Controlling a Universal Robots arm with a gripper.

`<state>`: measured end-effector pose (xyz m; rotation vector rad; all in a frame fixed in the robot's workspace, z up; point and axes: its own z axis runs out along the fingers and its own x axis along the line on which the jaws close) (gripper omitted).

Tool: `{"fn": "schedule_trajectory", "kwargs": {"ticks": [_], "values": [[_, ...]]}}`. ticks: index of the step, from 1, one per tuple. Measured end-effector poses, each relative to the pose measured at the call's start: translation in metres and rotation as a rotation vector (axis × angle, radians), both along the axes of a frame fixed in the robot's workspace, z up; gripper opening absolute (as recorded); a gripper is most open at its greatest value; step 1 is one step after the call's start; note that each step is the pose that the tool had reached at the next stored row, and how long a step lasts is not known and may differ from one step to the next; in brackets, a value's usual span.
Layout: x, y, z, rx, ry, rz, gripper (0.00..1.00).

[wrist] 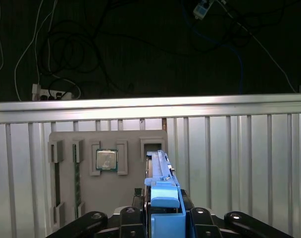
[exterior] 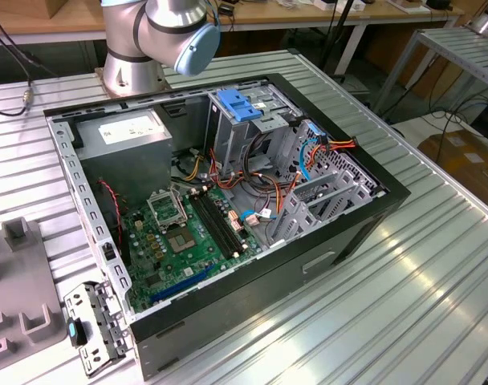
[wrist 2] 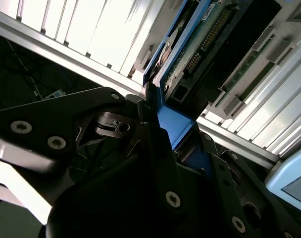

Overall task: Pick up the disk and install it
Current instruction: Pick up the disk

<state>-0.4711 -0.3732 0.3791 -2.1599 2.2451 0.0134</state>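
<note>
I have the tool (wrist: 163,217) closed on the disk (wrist: 159,168). In both wrist views its dark fingers (wrist 2: 155,148) press the blue rail (wrist 2: 176,121) from either side, with no gap that I can make out. The disk stands on edge and runs straight out ahead of the tool, thin side toward the first wrist camera. Its far end sits at a raised slot (wrist: 151,147) in the grey tray (wrist: 71,198). I cannot tell whether it rests in that slot or hangs just clear of it. In the second wrist view the disk's green board (wrist 2: 200,37) shows beside the rail, close to a slat edge.

To one side of the tool a square chip (wrist: 106,160) lies on the tray between two raised blocks, near the disk but apart from it. The disk's other side faces ribbed bench (wrist: 239,163), so I see more room there. Beyond the tray the bench ends in a bright straight edge, and past that hang dark cables (wrist: 66,54).

In the exterior view the case (exterior: 308,265) lies open on the bench, black rim on three sides. A blue plate (exterior: 240,104) sits over the bays by the far wall. The arm (exterior: 176,32) stands just behind that wall.
</note>
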Motion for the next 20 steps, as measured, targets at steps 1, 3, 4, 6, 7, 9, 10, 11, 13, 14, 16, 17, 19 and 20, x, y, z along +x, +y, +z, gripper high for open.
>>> {"fn": "schedule_trajectory", "kwargs": {"ticks": [1,3,4,6,7,9,10,11,13,14,16,17,19,20], "values": [[0.0,0.0,0.0006,0.0,-0.0001,0.0,0.37],[0.0,0.0,0.0027,0.0,-0.0001,0.0,0.37],[0.0,0.0,0.0032,0.0,-0.0001,0.0,0.37],[0.0,0.0,0.0043,0.0001,-0.0001,0.0,0.37],[0.0,0.0,0.0048,0.0,-0.0001,0.0,0.37],[0.0,0.0,0.0059,0.0,0.0,0.0,0.37],[0.0,0.0,0.0062,0.0,-0.0001,0.0,0.37],[0.0,0.0,0.0067,0.0,-0.0001,0.0,0.37],[0.0,0.0,0.0074,0.0,-0.0001,0.0,0.37],[0.0,0.0,0.0078,0.0,0.0,0.0,0.37],[0.0,0.0,0.0084,0.0,0.0,0.0,0.37],[0.0,0.0,0.0087,0.0,0.0,0.0,0.37],[0.0,0.0,0.0096,0.0,0.0,0.0,0.37],[0.0,0.0,0.0101,0.0,0.0,0.0,0.37]]}}
